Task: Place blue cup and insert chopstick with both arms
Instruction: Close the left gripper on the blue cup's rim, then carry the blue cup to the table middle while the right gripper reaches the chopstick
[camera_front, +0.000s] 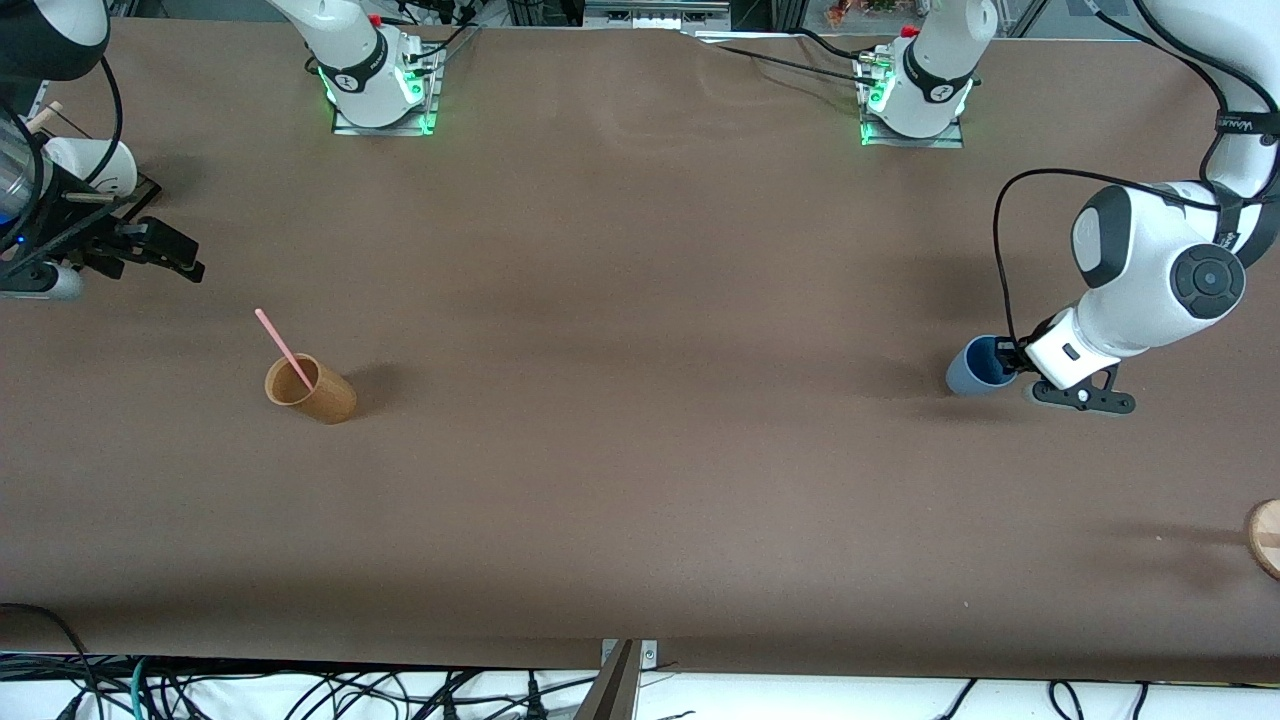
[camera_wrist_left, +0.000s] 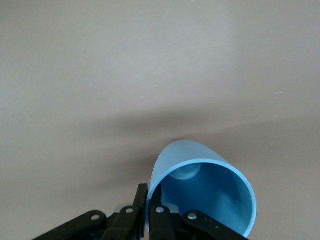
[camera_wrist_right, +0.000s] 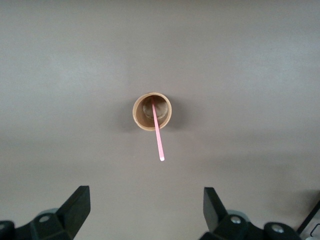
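The blue cup (camera_front: 975, 368) is at the left arm's end of the table, tilted, held up clear of the table top. My left gripper (camera_front: 1006, 356) is shut on its rim, one finger inside and one outside; the left wrist view shows the cup (camera_wrist_left: 210, 197) and the gripper (camera_wrist_left: 150, 199). The pale pink chopstick (camera_front: 283, 348) stands leaning in the orange-brown cup (camera_front: 314, 390) toward the right arm's end. My right gripper (camera_front: 168, 250) is open and empty, up in the air near that end of the table. Its wrist view shows the gripper (camera_wrist_right: 145, 205), the orange-brown cup (camera_wrist_right: 152, 111) and the chopstick (camera_wrist_right: 158, 137).
A round wooden piece (camera_front: 1266, 535) lies at the table's edge at the left arm's end, nearer the front camera than the blue cup. The two arm bases (camera_front: 378, 80) (camera_front: 915, 95) stand along the back edge. Brown table top (camera_front: 640, 400) spreads between the cups.
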